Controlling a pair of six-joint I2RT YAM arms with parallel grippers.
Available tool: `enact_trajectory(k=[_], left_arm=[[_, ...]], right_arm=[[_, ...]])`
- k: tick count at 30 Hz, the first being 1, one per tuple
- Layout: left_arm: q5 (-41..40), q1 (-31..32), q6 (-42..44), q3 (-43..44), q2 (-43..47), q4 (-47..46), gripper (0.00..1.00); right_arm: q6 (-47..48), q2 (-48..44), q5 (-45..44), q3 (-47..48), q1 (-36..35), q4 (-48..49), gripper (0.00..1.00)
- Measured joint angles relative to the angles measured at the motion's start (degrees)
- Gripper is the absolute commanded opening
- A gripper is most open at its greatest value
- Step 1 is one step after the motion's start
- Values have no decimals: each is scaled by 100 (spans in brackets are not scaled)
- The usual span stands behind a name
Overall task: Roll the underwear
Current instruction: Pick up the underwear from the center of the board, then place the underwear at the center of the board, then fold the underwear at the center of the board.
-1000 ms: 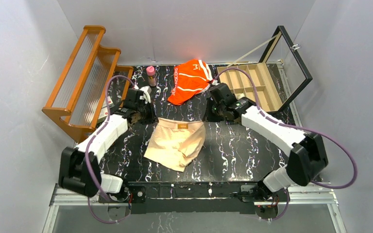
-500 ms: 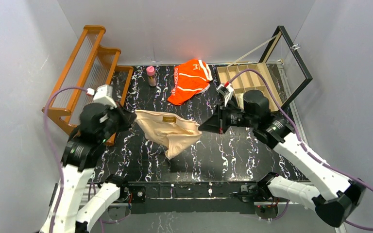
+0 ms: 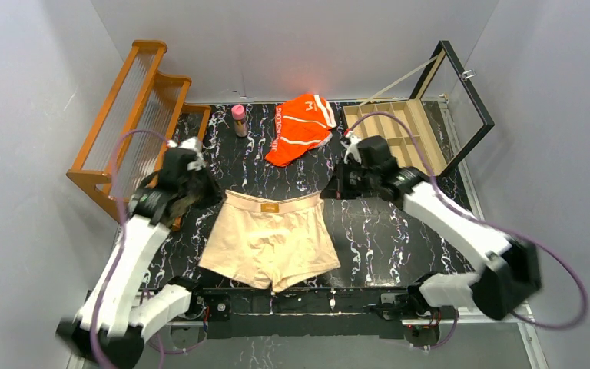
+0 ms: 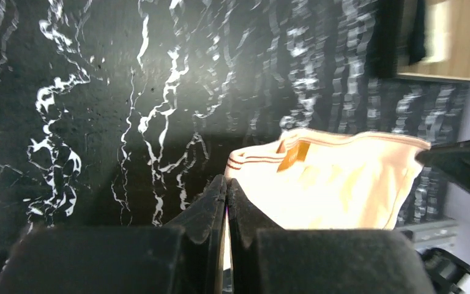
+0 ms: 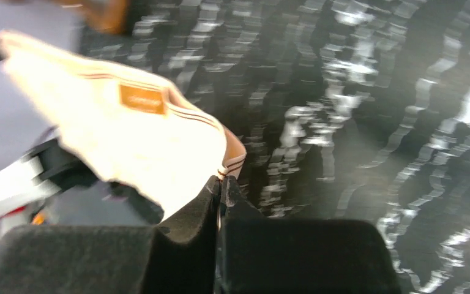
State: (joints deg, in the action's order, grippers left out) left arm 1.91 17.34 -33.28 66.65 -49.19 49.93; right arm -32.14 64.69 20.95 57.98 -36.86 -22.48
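Right wrist view motion-smeared; label [image 5: 141, 98] on beige underwear [image 5: 134, 147] unreadable. Left wrist view: surface [image 4: 343, 55] blurred toward 1 o'clock. Waistband corners hidden inside jaws of left gripper [image 4: 226, 181] and right gripper [image 5: 220, 182].

One beige underwear [image 3: 270, 242], one orange underwear [image 3: 299, 127], one wooden rack [image 3: 127, 115], one bottle [image 3: 239, 119], one box [image 3: 390, 129].

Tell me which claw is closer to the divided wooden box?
Right. The right gripper pinches the beige underwear's waistband close by the box's near-left corner; the left gripper pinches its other end, across the table.
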Motion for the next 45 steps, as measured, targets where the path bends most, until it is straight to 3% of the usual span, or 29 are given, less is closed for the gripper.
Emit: enact_trajectory(k=[5, 9, 11, 12, 13, 15, 17, 19, 23, 26, 32, 39, 45], left_arm=[[-251, 0, 39, -758, -2153, -1060, 0], [-542, -22, 192, -876, -3510, -1832, 0], [-693, -79, 323, -846, -3960, -2138, 0], [-754, -122, 404, -767, -4153, -2223, 0], [-789, -153, 455, -715, -4269, -2299, 7], [-868, -245, 632, -457, -4599, -2433, 32], [-920, -332, 789, -166, -4870, -2470, 49], [-957, -402, 935, 61, -5027, -2487, 59], [-994, -501, 1023, 133, -4920, -2415, 66], [-826, -503, 986, -26, -4566, -2315, 68], [-411, -501, 520, -1266, -3226, -2109, 70], [-334, -496, -142, -2321, -2243, -1751, 70], [-389, -496, -719, -2822, -1853, -1604, 68]], right_arm=[[411, 2564, -765, 361, 566, -42, 11], [844, 4076, -1045, 1215, 811, -190, 16], [1019, 4527, -1182, 1735, 885, -262, 21], [1143, 4712, -1283, 2057, 916, -321, 29], [1193, 4791, -1325, 2223, 931, -328, 40], [1366, 4935, -1484, 2656, 964, -393, 59], [1532, 5042, -1670, 3032, 990, -520, 64], [1648, 5088, -1860, 3309, 997, -669, 65], [1725, 4929, -1792, 3338, 1027, -802, 63], [1633, 4470, -1231, 2715, 1038, -737, 60], [1244, 4033, -299, 1845, 1005, -579, 47], [979, 4736, 15, 2299, 859, -435, 43], [804, 5563, -566, 3077, 739, -463, 47]])
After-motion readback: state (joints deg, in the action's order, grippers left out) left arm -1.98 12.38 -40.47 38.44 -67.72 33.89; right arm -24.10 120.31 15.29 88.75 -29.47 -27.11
